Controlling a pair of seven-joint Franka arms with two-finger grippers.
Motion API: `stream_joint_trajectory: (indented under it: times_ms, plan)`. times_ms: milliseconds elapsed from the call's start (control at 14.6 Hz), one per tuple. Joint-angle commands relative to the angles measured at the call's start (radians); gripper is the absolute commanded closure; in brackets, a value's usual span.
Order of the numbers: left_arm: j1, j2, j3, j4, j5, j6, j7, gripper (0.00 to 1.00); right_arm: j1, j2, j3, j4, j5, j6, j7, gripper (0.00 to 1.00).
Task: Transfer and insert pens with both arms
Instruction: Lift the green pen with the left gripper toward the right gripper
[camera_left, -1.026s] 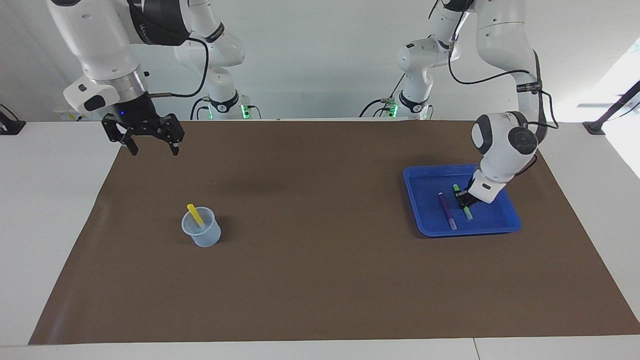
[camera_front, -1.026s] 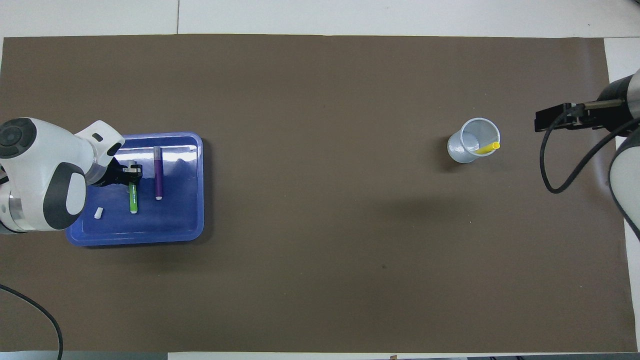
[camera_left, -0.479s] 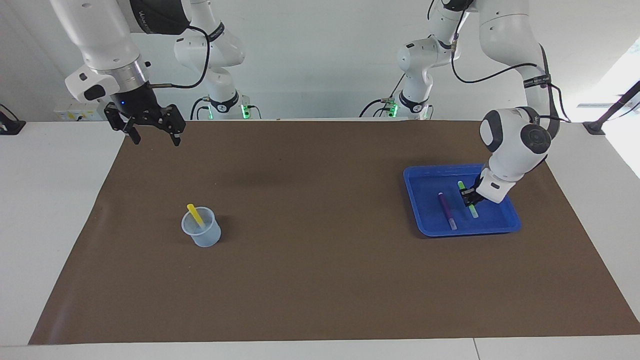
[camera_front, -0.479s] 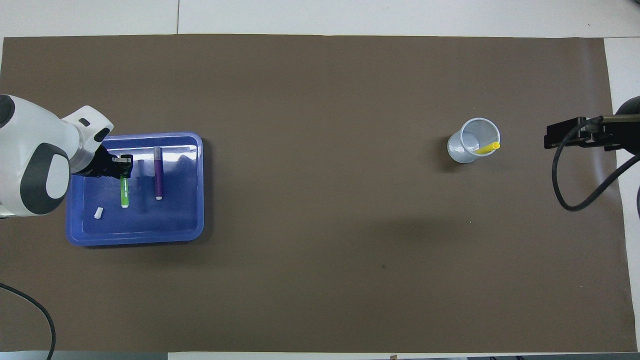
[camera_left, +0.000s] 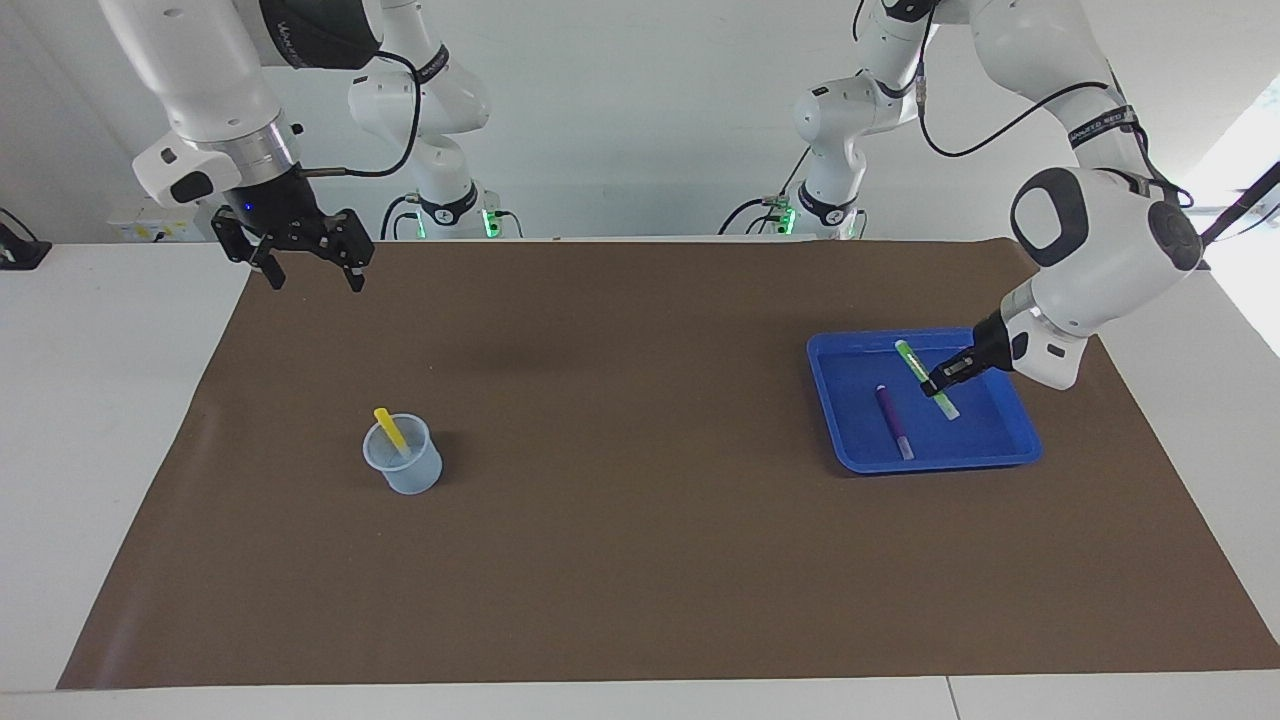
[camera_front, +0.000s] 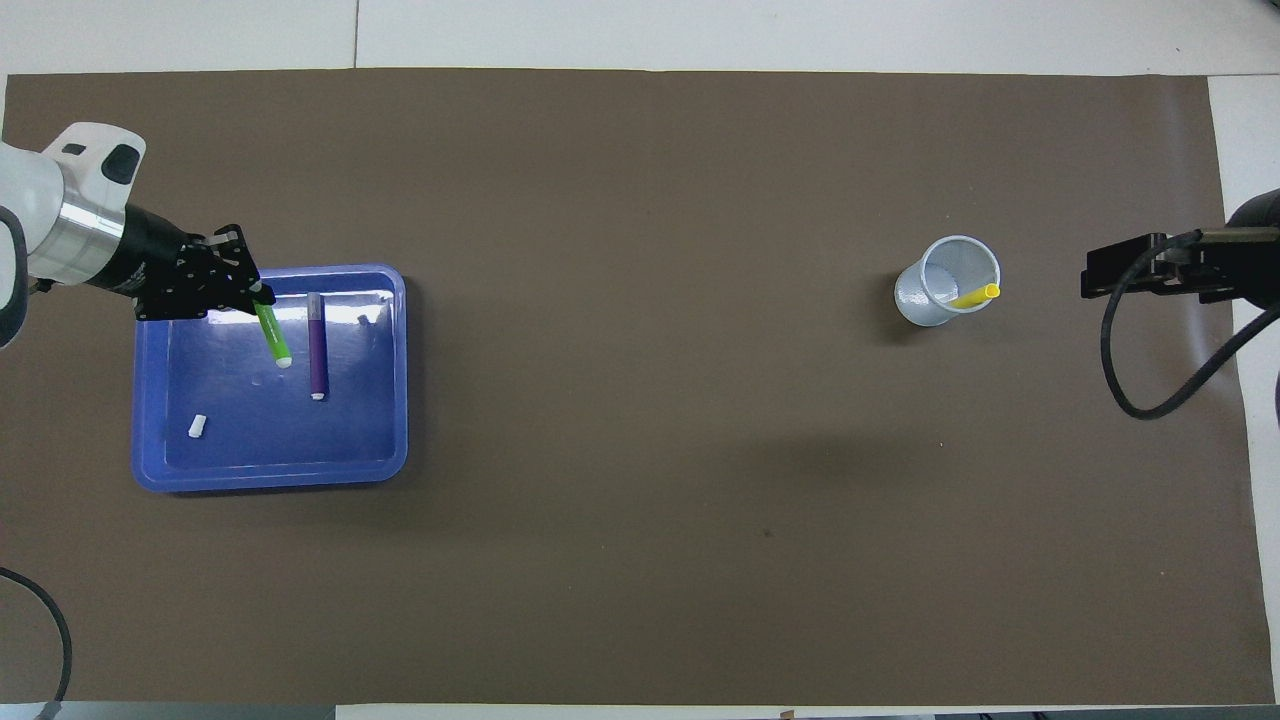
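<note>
My left gripper is shut on the green pen and holds it tilted above the blue tray; in the overhead view the green pen points its pale tip down from the left gripper. The purple pen lies flat in the tray, also seen from overhead. The yellow pen stands leaning in a translucent cup toward the right arm's end. My right gripper is open and empty, up in the air over the mat's corner at that end.
A tiny white stub lies in the tray's corner. The cup with the yellow pen stands alone on the brown mat. The bases of my two arms, with green lights, stand at the robots' edge of the table.
My left gripper has lifted the green pen off the tray floor and swung it up, tilted. The left arm has risen and pulled outward. The right gripper shifted a little sideways, then held.
</note>
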Motion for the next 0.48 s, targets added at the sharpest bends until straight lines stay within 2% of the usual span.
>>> stream_joint_trajectory:
  times_ms: [0,137,410]
  plan:
    - [-0.061,0.019,0.002,0.096,-0.134,-0.061,-0.276,1.0,-0.013,0.008,0.004,0.022,0.034,-0.032,0.016,0.0]
    - [-0.095,0.009,-0.004,0.105,-0.255,-0.05,-0.478,1.0,-0.01,0.007,0.003,0.022,0.023,-0.034,0.014,0.0]
    - [-0.1,0.002,-0.118,0.093,-0.427,0.029,-0.831,1.0,-0.005,0.002,0.007,0.02,-0.057,-0.043,0.0,0.0]
